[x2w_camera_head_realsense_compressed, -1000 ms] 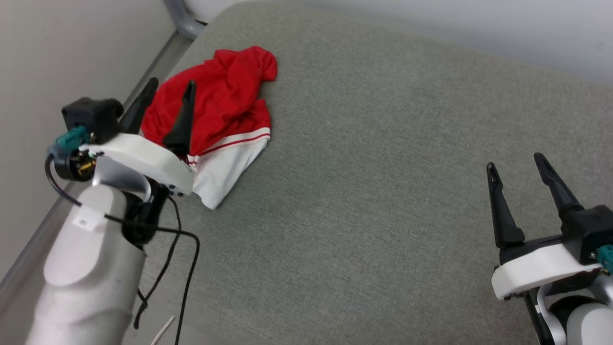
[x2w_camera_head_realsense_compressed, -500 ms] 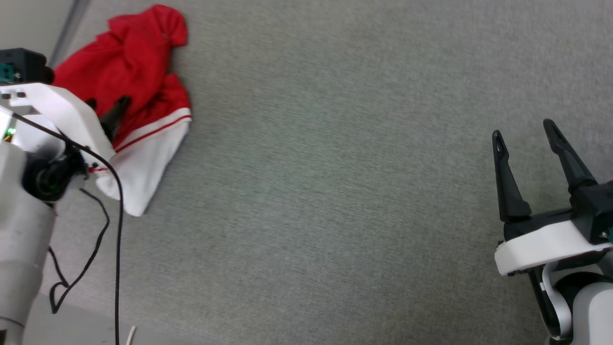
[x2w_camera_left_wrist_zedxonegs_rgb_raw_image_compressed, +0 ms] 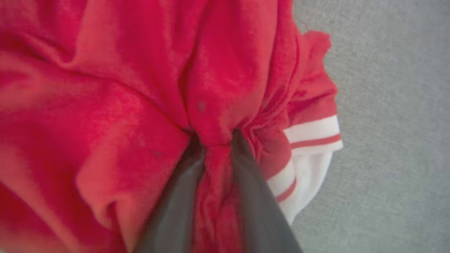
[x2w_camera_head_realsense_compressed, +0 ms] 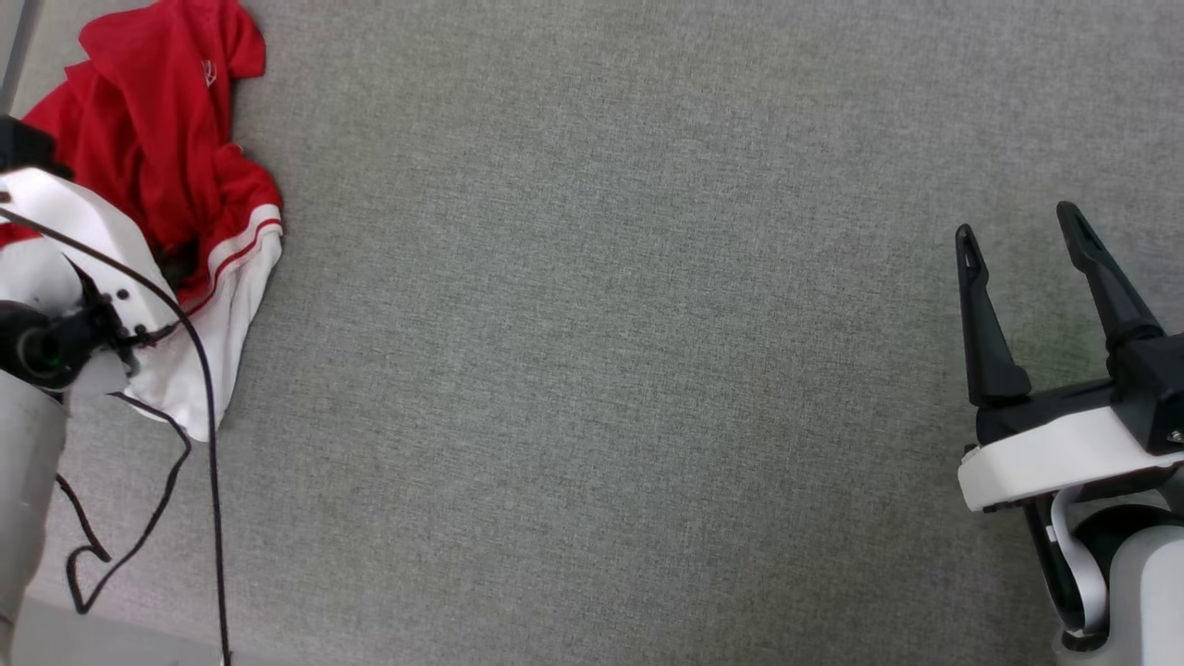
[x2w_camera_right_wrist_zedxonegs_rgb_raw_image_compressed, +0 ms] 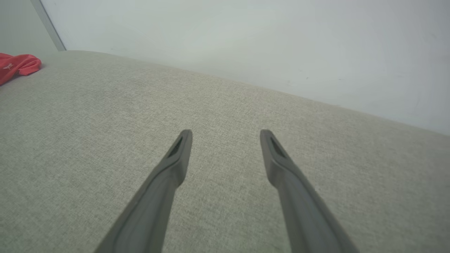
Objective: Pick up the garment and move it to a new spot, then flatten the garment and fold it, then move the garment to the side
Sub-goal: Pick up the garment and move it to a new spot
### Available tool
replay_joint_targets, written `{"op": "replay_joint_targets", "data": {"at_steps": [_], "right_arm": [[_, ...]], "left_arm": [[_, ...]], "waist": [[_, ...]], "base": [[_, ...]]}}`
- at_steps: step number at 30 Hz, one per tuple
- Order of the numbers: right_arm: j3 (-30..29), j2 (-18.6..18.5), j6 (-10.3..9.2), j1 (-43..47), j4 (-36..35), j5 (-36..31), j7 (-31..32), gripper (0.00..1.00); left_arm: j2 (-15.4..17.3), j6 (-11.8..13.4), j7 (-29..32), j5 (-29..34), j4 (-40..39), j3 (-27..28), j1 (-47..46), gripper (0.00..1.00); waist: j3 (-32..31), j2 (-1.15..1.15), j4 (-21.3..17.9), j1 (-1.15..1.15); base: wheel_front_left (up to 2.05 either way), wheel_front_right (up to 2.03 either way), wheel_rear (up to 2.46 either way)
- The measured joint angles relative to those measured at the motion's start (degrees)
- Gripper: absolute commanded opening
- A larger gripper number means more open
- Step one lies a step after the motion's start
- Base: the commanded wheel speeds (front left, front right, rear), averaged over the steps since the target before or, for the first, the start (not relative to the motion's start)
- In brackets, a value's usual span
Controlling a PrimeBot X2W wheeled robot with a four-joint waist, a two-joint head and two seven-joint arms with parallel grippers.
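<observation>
Left gripper [x2w_camera_left_wrist_zedxonegs_rgb_raw_image_compressed: 214, 137] pinches a fold of the crumpled bright red jersey shirt with white sleeves [x2w_camera_head_realsense_compressed: 153, 139], far left on the grey fabric surface [x2w_camera_head_realsense_compressed: 601, 370]; right gripper [x2w_camera_head_realsense_compressed: 1017, 222] gapes empty; lift, flattening, folding all remain.

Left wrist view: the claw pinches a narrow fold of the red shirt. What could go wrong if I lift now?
The left claw grips just a thin ridge of the crumpled red jersey shirt with white sleeves; it may slip out on lifting.
The loose black cable from the left arm crosses the white sleeve and could snag it.
The open right claw sits far across the grey fabric surface, too distant to help.
</observation>
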Motion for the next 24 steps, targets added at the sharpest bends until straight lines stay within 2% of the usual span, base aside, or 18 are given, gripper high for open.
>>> {"op": "replay_joint_targets", "data": {"at_steps": [6,14,21,24], "right_arm": [[-0.34,0.0,0.0,0.14,1.52,1.07,-0.92,1.0],[-1.2,0.0,0.0,2.79,4.36,3.58,-2.63,1.0],[-2.34,-0.01,0.0,5.71,6.49,5.92,-3.96,1.0],[-2.45,-0.01,0.0,6.59,6.93,6.6,-4.3,1.0]], "left_arm": [[-0.68,0.0,-7.45,0.92,1.49,-1.56,0.91,0.0],[-0.78,0.03,-24.72,5.0,2.36,-1.85,0.97,0.0],[-3.3,0.68,-37.42,9.58,1.35,-3.21,0.55,0.0],[-4.26,1.05,-40.19,10.05,0.35,-3.38,0.89,0.0]], "waist": [[-3.04,0.0,0.28,0.0],[-9.79,0.0,1.0,0.0],[-16.56,0.0,1.63,-0.01],[-19.27,0.0,1.54,-0.01]], "base": [[0.0,0.0,0.0],[0.0,0.0,0.0],[0.0,0.0,0.0],[0.0,0.0,0.0]]}}
